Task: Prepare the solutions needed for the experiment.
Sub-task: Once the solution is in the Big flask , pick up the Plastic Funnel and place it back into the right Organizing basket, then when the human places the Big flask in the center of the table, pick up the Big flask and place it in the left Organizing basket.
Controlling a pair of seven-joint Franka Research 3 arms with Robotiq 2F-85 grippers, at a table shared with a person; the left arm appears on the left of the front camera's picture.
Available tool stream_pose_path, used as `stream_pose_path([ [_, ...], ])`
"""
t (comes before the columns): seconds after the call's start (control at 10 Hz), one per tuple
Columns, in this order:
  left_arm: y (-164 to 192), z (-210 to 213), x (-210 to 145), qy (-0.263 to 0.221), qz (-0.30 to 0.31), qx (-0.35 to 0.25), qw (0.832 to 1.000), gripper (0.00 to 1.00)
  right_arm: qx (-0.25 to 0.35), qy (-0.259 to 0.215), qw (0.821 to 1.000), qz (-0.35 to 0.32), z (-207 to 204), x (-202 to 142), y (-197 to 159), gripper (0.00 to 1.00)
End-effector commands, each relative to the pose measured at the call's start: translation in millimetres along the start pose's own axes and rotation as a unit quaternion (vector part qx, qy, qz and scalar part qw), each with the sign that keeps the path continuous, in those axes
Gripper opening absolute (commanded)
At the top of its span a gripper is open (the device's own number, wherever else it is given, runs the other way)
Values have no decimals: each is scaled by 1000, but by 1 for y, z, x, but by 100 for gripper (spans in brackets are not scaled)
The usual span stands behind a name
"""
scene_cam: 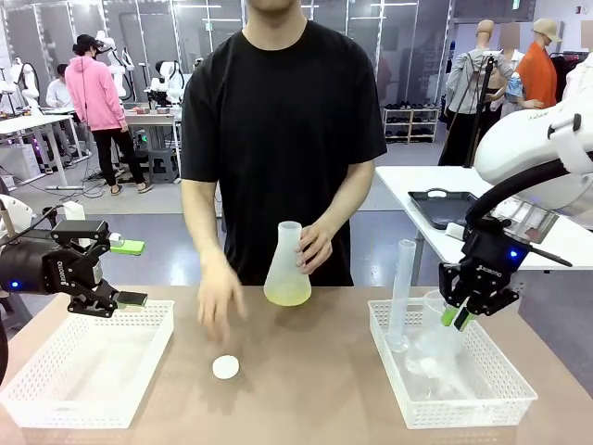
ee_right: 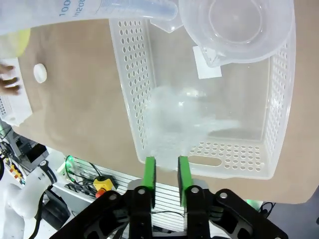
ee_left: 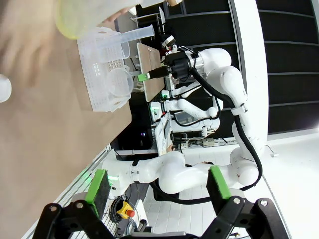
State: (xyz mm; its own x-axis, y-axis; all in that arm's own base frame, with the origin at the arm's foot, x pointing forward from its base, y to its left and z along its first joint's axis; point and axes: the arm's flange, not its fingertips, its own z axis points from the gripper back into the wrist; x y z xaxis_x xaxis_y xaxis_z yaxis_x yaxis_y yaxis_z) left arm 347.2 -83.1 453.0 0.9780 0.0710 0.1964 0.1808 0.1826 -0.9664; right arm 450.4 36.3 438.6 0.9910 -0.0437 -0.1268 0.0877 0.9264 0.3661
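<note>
The solution (scene_cam: 287, 296) is a shallow yellow-green layer in the bottom of the flask (scene_cam: 286, 252), which is held up off the table at the middle of the front view. A person's hand (scene_cam: 315, 247) is wrapped round it. Their other hand (scene_cam: 220, 298) is a blur just left of it, above the white stopper (scene_cam: 225, 367) lying lower centre.

To my eye the robot's part now is letting go of a thin clear item into the right basket (scene_cam: 482, 409), lower right, where a cylinder (scene_cam: 403, 292) and a beaker (scene_cam: 433, 324) stand. Done well, that means spreading the fingers wider first, then coming straight up off the item. The gripper should then be lifted clear of the beaker, and kept away from the person's arm.

The right gripper (ee_right: 166, 174) hangs over that basket near the beaker. Its green pads are only a narrow gap apart with nothing between them. Whether it brushes the beaker I cannot tell. The left gripper (ee_left: 158, 185), at the left edge above the left basket (scene_cam: 37, 389), is spread wide and holds nothing.
</note>
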Motion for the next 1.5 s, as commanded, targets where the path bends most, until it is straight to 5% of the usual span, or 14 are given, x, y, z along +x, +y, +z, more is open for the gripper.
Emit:
stream_pose_path([
  [0.0,-2,0,1,3,1,-7,1000,100,-3,-5,1000,-18,0,7,6,44],
  [0.1,-2,0,1,3,1,-7,1000,100,-16,-18,999,-29,-3,12,4,61],
  [1.3,-2,0,1,3,1,-7,1000,100,-1,0,1000,-6,-3,2,-2,61],
  [1.4,-2,0,1,3,1,-7,1000,100,52,-22,998,2,8,-13,-5,61],
])
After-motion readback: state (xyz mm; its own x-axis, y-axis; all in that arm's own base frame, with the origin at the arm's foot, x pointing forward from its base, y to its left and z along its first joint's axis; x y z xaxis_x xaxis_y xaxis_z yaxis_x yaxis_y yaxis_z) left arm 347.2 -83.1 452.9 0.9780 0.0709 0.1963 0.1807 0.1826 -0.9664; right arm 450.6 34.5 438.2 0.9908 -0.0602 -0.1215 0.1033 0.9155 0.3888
